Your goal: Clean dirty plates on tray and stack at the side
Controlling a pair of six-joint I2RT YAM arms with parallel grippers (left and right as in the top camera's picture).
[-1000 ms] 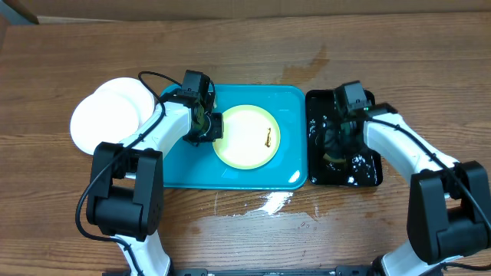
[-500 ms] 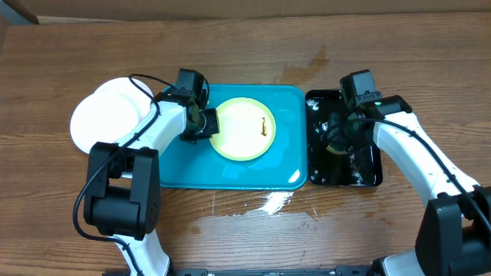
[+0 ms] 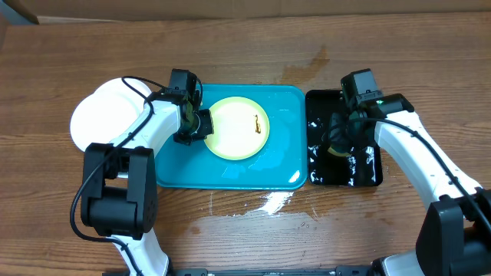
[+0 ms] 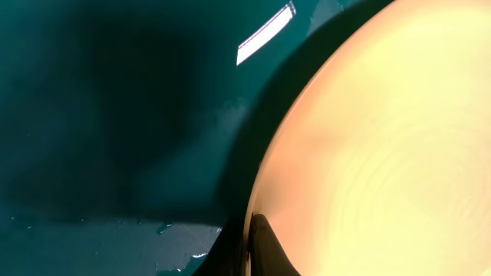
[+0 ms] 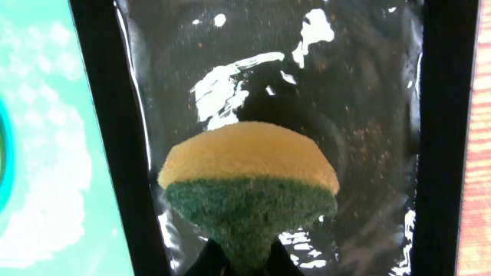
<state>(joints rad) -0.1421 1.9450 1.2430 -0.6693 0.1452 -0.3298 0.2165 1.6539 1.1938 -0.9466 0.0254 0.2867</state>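
The wiping step is at hand: the left fingers [image 4: 267, 251] pinch the rim of the yellow-green plate [image 3: 238, 129], which lies on the turquoise tray [image 3: 230, 175] with a dark smear [image 3: 258, 126]. The right fingers [image 3: 337, 140] grip a sponge [image 5: 249, 184] over the black tray [image 3: 370, 175]. Next, the sponge must likely cross to that smear. Only the overhead view shows two white plates [image 3: 103, 119] stacked on the desk [image 3: 245, 46]; only the right wrist view shows the sponge's yellow and green layers.
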